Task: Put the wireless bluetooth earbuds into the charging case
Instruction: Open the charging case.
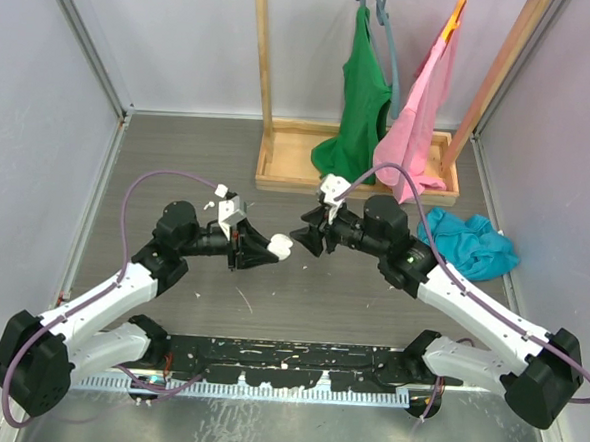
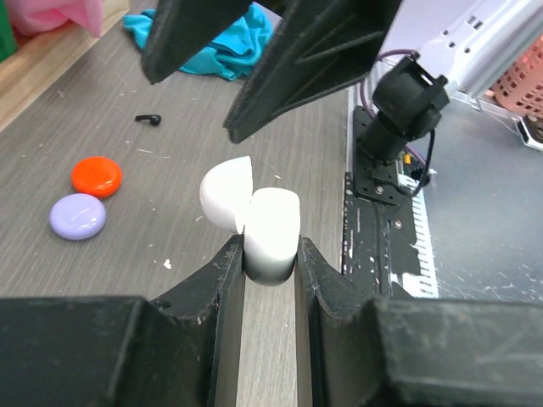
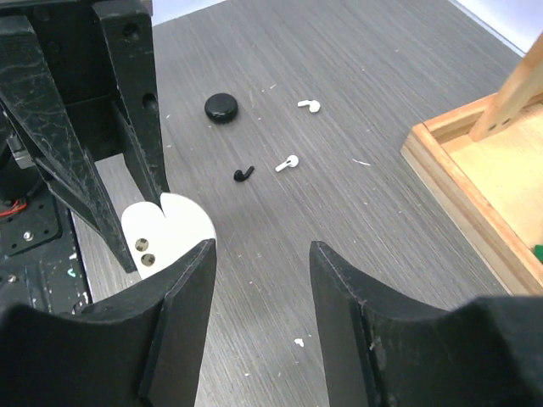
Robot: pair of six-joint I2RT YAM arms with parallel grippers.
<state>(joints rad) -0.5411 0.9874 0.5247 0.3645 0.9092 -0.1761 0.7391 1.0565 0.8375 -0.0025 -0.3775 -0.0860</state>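
Observation:
My left gripper (image 2: 270, 246) is shut on the white charging case (image 2: 273, 227), held above the table with its lid (image 2: 226, 191) swung open. The case also shows in the top view (image 1: 281, 245) and the right wrist view (image 3: 166, 232). My right gripper (image 3: 261, 288) is open and empty, facing the case from close by (image 1: 307, 238). In the right wrist view two white earbuds (image 3: 288, 163) (image 3: 309, 105) and a black earbud (image 3: 243, 175) lie on the table. Another black earbud (image 2: 149, 119) shows in the left wrist view. No red earbud is in view.
A red disc (image 2: 96, 175) and a lilac disc (image 2: 77, 215) lie on the table; a black disc (image 3: 222, 107) lies near the white earbuds. A wooden rack base (image 1: 278, 165) with hanging green and pink clothes stands behind. A teal cloth (image 1: 469, 242) lies at the right.

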